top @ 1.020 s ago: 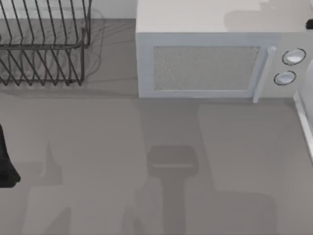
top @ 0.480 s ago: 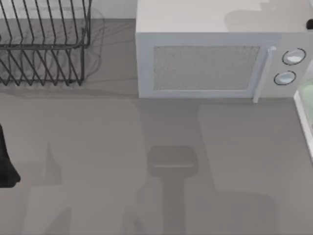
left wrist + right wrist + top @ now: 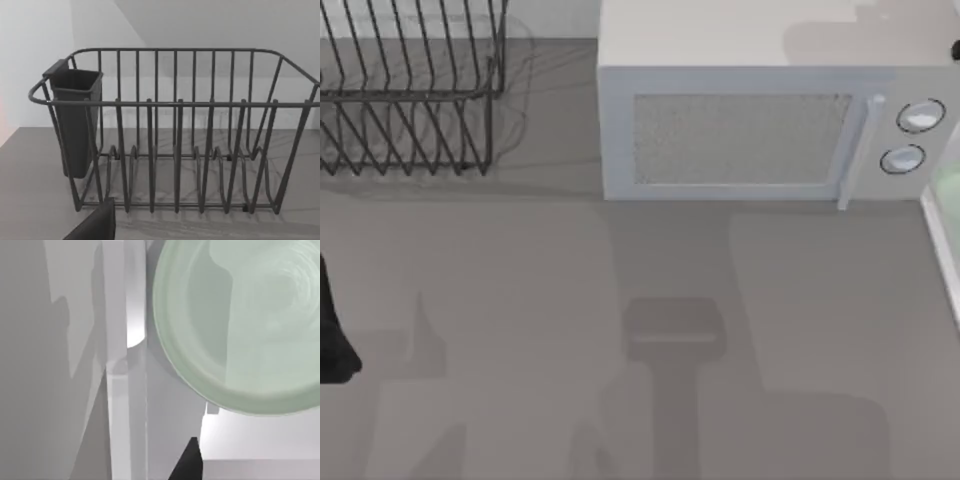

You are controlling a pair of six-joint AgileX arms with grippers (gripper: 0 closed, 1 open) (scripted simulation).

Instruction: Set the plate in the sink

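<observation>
From above, the grey bench carries a dark wire dish rack at its far left and a grey-white microwave with two round knobs to the right of it. A straight white rim of the sink runs along the right edge, and a sliver of pale mint-green, the plate, shows just beyond that rim, beside the microwave's knob end. At the left edge a black part of the left arm juts over the bench, well apart from the rack; whether its gripper is spread or pressed together cannot be told. Soft shadows of the arms fall across the middle of the bench.

At the left wrist, the camera faces the dish rack head-on: upright wires, a row of plate slots along its base, and a dark cutlery cup hung on one end. A dark corner of the left gripper edges into the frame, and its fingers' state cannot be told.

At the right wrist, the plate lies large and round with its shallow rim plain, inside the line of the sink's white rim, the grey bench on the rim's other side. A small black tip of the right gripper shows near the plate's edge, apart from it; whether it is spread or closed cannot be told.
</observation>
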